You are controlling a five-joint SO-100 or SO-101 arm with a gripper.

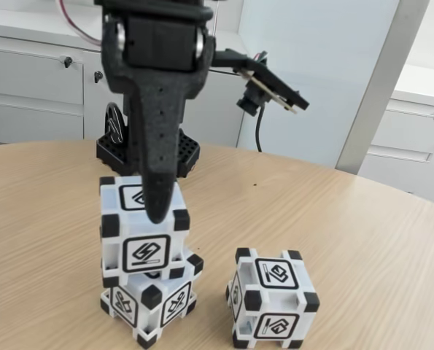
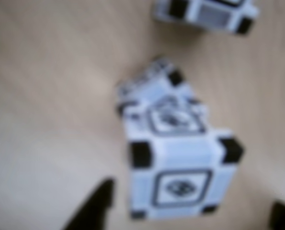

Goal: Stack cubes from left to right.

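Note:
Two white cubes with black corners stand stacked at the lower left of the fixed view. The top cube point(image 1: 145, 232) rests slightly twisted on the bottom cube point(image 1: 152, 299). A third cube point(image 1: 272, 299) sits alone on the table to their right. My black gripper point(image 1: 155, 208) hangs over the stack, one finger point(image 1: 158, 182) down in front of the top cube. The blurred wrist view shows the top cube point(image 2: 180, 165) between my fingertips point(image 2: 92, 208) with a gap on each side, so my gripper point(image 2: 190, 208) is open. The bottom cube point(image 2: 149, 81) peeks out beneath, and the third cube point(image 2: 204, 12) lies at the upper edge.
The round wooden table point(image 1: 370, 219) has free room to the right and left of the cubes. The arm's black base point(image 1: 187, 154) stands behind the stack. White cabinets point(image 1: 34, 80) line the back wall.

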